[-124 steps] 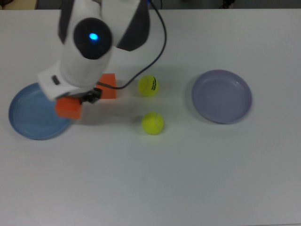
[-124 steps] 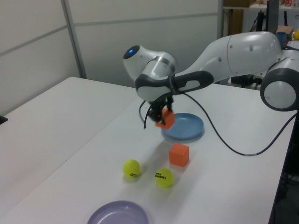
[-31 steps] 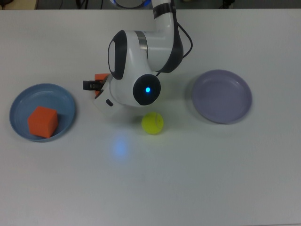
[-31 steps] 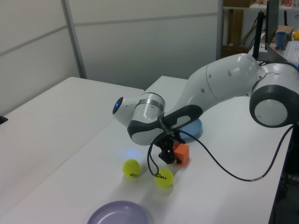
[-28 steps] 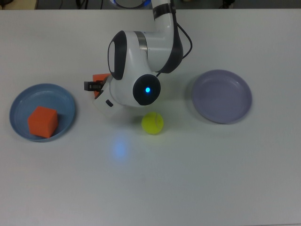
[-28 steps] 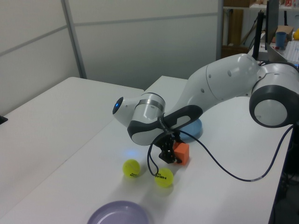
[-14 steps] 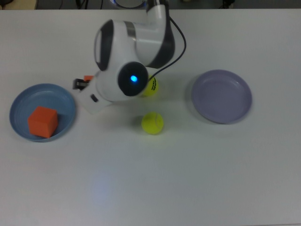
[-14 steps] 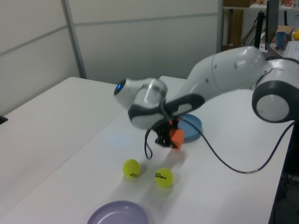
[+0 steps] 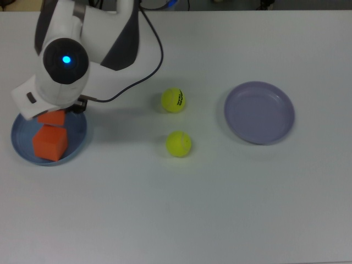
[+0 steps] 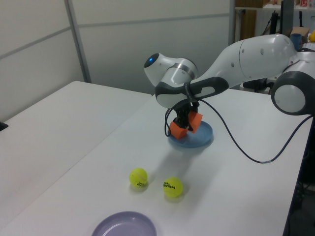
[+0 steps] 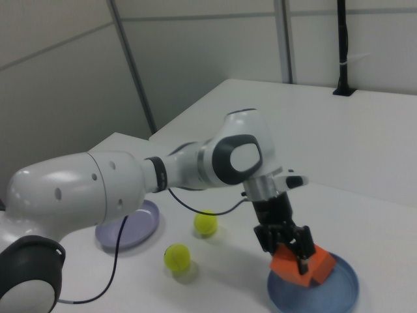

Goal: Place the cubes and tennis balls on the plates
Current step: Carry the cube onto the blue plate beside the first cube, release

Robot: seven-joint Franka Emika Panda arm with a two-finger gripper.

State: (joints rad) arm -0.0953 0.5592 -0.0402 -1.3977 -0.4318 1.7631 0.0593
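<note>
The claw (image 11: 288,246) is clenched on an orange cube (image 11: 291,266), held above the blue plate (image 11: 339,290); a second cube (image 9: 50,142) lies on that plate, seemingly just beside the held one; two balls (image 9: 173,100) (image 9: 179,143) and the lavender plate (image 9: 259,112) sit well apart; the top view hides the claw under the arm.

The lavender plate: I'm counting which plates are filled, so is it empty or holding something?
Empty. The lavender plate shows only its bare surface in the top view, and both tennis balls lie on the table apart from it.

Two orange cubes (image 9: 50,142) over the blue plate (image 9: 77,140).
</note>
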